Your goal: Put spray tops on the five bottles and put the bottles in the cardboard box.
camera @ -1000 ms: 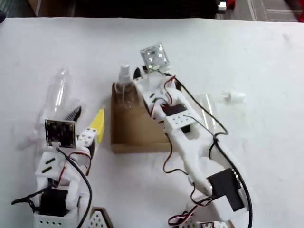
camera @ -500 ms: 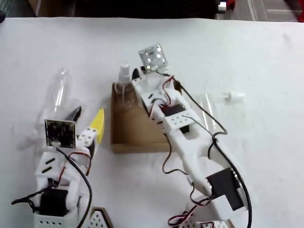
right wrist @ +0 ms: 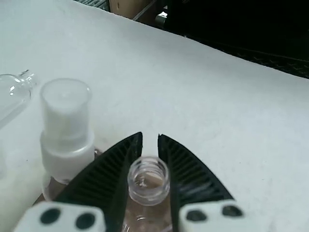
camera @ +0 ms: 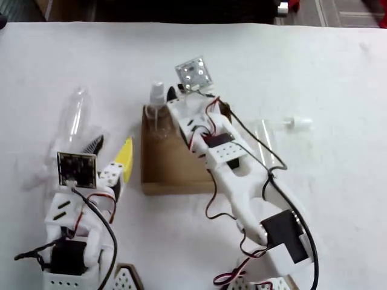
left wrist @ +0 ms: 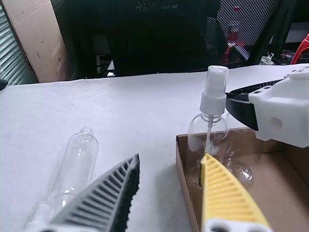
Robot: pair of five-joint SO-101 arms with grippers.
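One end effector sits nearest you: the left end effector, fingers spread wide with nothing between them, low over the table near the left wall of the cardboard box. Just beyond it the left bottle lies on its side with its neck bare. On the other side of the box the right bottle also lies without a top, and a loose spray top rests a little farther out. Farther on, in the box's far left corner, the capped bottle stands upright; it looks like the only finished piece. Just beside it your right end effector pinches the neck of the held bottle, whose mouth is open with no sprayer fitted. Over the last second the right arm has slid slightly to the left, bringing the held bottle closer to the capped one, while the left arm has stayed put. That suggests you are settling this bottle into the box before it has a top. If so, you will have to fit the sprayer there or lift the bottle out again, so the task seems to be at an early stage.
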